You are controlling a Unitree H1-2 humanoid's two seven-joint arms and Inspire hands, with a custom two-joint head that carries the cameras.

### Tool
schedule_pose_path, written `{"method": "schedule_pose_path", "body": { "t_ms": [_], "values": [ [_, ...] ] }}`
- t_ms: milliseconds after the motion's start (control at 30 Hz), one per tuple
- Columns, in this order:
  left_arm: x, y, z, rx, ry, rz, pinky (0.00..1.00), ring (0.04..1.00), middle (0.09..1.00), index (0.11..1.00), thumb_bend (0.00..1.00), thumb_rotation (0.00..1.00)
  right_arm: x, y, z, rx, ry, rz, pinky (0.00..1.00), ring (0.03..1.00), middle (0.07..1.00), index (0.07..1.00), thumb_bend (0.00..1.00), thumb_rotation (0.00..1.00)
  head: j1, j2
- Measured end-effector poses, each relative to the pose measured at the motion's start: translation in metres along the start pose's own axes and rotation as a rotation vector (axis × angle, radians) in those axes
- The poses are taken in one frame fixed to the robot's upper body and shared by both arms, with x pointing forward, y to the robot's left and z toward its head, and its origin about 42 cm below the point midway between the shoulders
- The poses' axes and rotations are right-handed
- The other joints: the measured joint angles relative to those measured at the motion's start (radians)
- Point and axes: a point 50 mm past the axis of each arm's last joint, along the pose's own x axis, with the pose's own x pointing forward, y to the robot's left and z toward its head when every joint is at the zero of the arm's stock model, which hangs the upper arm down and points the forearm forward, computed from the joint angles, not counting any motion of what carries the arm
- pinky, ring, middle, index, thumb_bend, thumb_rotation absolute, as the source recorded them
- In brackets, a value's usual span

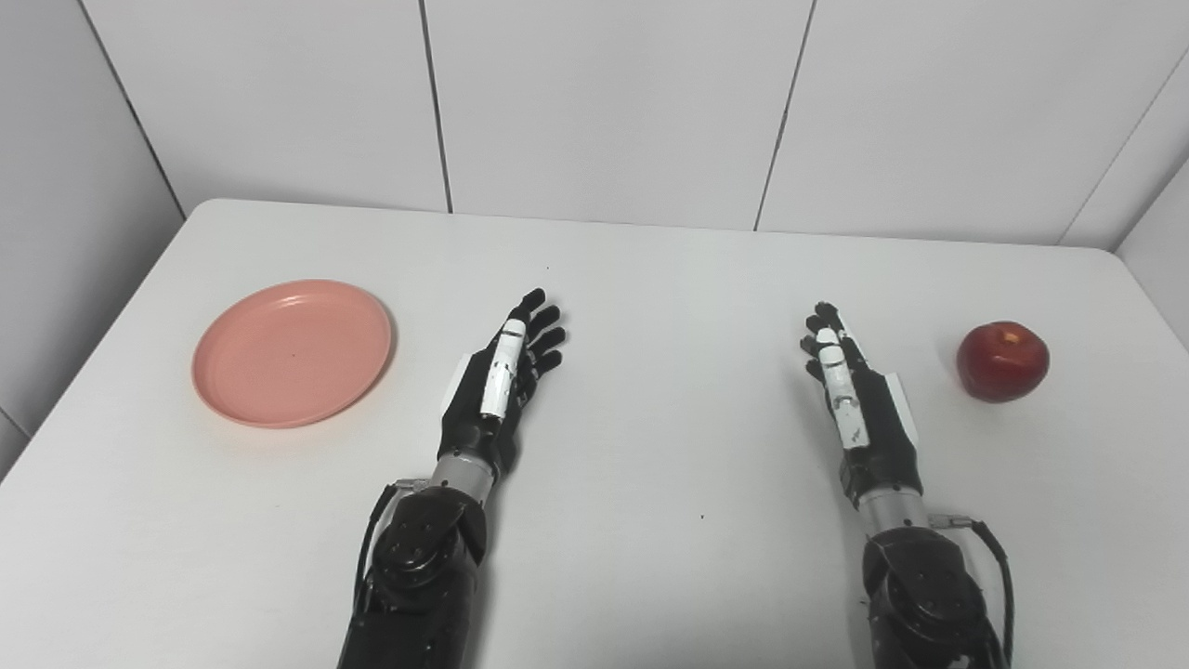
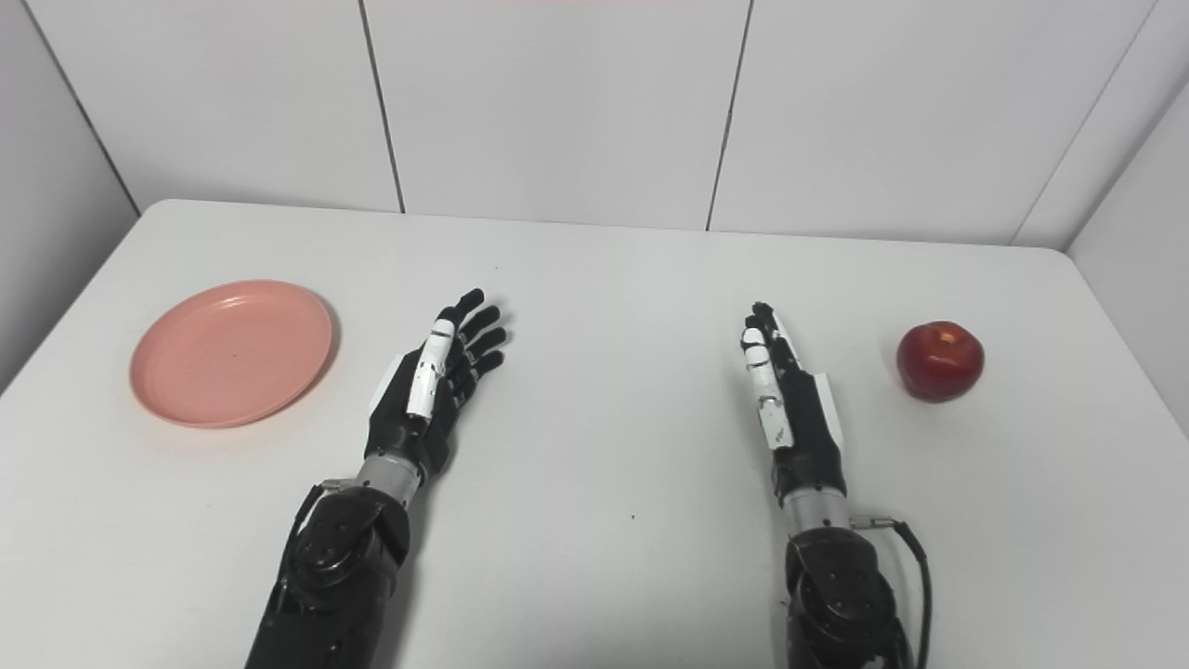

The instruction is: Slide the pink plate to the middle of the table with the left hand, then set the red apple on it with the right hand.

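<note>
A pink plate (image 1: 293,352) lies on the left side of the white table (image 1: 650,297), with nothing on it. A red apple (image 1: 1002,360) stands upright at the right side. My left hand (image 1: 502,381) rests over the table just right of the plate, fingers stretched out and apart, holding nothing. My right hand (image 1: 850,390) is held edge-on a short way left of the apple, fingers straight, also holding nothing. Neither hand touches its object.
White panelled walls (image 1: 604,102) rise behind the table's far edge and close in at both sides. Bare table surface (image 2: 613,372) lies between the two hands.
</note>
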Motion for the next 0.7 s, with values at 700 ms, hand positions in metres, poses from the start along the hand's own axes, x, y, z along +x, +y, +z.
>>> {"method": "schedule_pose_path", "body": {
  "t_ms": [700],
  "values": [
    [-0.0017,-0.0028,0.0013,0.003,0.008,-0.008,0.9,0.901,0.917,0.902,0.38,1.0,-0.0011,0.0013,0.0084,-0.002,-0.026,0.005,0.95,0.936,0.952,0.956,0.26,1.0,0.009,0.0]
  ]
}}
